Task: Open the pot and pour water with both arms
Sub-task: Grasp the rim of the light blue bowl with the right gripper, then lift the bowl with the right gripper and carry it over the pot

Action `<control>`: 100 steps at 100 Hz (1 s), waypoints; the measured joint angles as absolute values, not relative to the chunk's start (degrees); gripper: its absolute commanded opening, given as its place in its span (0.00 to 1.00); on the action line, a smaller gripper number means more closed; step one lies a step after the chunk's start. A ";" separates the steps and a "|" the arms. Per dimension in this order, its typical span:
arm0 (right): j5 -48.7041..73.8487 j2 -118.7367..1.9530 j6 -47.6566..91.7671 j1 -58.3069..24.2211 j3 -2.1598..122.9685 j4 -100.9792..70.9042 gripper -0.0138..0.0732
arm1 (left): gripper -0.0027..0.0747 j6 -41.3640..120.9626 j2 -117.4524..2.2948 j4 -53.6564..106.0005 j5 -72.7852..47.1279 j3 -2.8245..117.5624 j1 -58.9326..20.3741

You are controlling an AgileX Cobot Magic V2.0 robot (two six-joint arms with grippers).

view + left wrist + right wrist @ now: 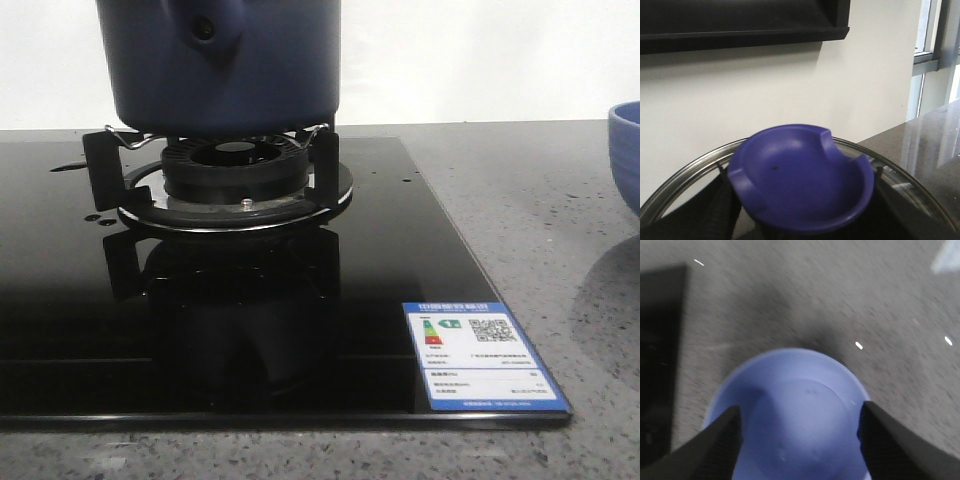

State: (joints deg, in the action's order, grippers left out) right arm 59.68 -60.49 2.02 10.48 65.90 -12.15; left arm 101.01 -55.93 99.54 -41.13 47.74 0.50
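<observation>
Front view: neither arm nor gripper appears in frame. Right wrist view: right gripper (799, 427) is spread wide, the two dark textured fingers (715, 447) well apart at either side of the frame's lower edge, nothing between the pads; the picture is motion-blurred. Left wrist view: left gripper (800, 220) is mostly hidden; only dark ribbed finger surfaces (722, 205) show at the lower edge on either side, so whether the jaws are parted or closed cannot be made out.

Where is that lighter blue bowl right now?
The bowl sits on the grey countertop at the front view's far right edge, beyond the black stovetop, with the right gripper spread open above it.
</observation>
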 measured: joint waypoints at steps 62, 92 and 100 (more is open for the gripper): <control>64.04 -72.02 -7.25 10.51 64.87 -3.57 0.51 | 0.35 101.01 -55.93 99.86 -38.13 47.74 -2.93; 60.33 -73.42 -7.29 10.51 56.26 -5.03 0.50 | 0.35 101.01 -55.93 100.50 -38.11 47.65 -2.93; 59.06 -73.42 -7.29 10.51 55.99 -5.76 0.44 | 0.35 101.01 -55.93 100.50 -38.11 47.65 -2.93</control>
